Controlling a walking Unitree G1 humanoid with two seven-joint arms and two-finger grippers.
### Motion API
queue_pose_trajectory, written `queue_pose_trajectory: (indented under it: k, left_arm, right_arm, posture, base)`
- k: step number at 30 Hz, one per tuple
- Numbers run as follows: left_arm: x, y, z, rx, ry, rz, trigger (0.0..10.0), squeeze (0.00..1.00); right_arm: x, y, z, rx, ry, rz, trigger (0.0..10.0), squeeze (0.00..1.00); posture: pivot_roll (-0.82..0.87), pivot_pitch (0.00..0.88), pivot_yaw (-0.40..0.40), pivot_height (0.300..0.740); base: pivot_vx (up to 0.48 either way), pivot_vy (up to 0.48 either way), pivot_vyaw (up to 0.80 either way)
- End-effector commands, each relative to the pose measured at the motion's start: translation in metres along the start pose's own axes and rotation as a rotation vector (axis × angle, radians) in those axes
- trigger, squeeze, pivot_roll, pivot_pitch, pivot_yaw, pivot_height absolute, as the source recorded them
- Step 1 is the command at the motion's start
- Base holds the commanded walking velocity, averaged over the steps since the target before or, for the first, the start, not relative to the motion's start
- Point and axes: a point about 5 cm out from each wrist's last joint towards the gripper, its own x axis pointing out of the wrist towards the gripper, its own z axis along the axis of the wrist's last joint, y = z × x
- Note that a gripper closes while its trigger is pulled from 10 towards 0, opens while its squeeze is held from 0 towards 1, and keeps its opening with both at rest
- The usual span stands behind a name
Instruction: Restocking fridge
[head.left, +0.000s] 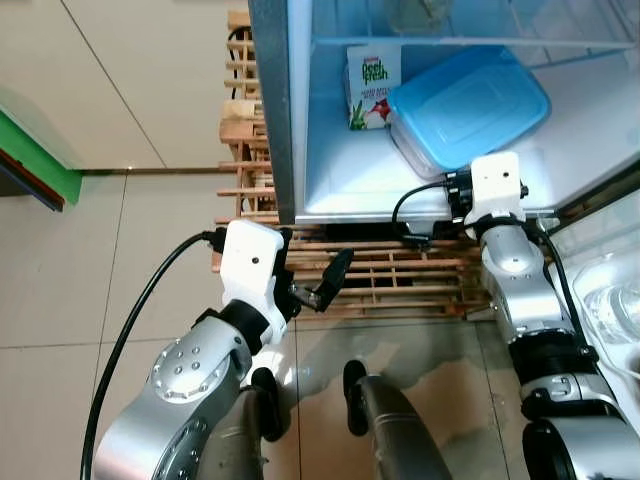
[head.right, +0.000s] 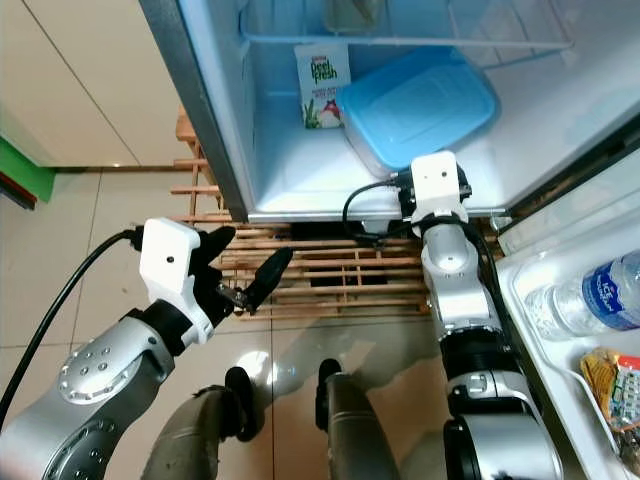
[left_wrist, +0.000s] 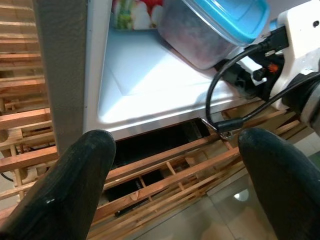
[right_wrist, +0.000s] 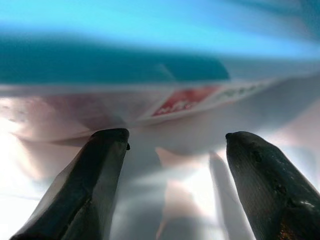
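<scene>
Head eyes look down into the fridge; wrists close.

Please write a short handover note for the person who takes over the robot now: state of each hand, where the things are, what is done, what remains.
Left hand: open, holding nothing, hanging over the wooden pallet in front of the fridge.
Right hand: open, at the front edge of the lower shelf, right up against the blue-lidded container.
Done: the container and a juice carton stand on the lower shelf.
Left: nothing more to restock in view; a water bottle and a snack packet are already in the shelf of the open fridge door to the right.
</scene>
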Motion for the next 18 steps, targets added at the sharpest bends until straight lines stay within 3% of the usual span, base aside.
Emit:
queue_pose_trajectory:
  k: [1, 11, 18]
  left_arm:
    - [-0.002, -0.006, 0.0, -0.017, 0.003, -0.017, 10.0, 0.0]
    - [0.0, -0.007, -0.001, -0.022, 0.006, -0.016, 10.0, 0.0]
    - [0.002, -0.008, -0.002, -0.028, 0.005, -0.019, 10.0, 0.0]
  right_arm:
    - [0.002, 0.01, 0.018, -0.047, -0.112, 0.051, 10.0, 0.0]
    - [0.004, 0.011, 0.013, -0.14, -0.139, 0.078, 10.0, 0.0]
    - [-0.009, 0.001, 0.007, -0.223, -0.114, 0.105, 10.0, 0.0]
  posture:
    - [-0.04, 0.395, -0.052, 0.74]
    - [-0.04, 0.394, -0.056, 0.74]
    - [-0.06, 0.391, -0.066, 0.74]
  base:
    - [0.0, 0.0, 0.0]
    - [0.0, 0.0, 0.0]
    - [0.0, 0.0, 0.0]
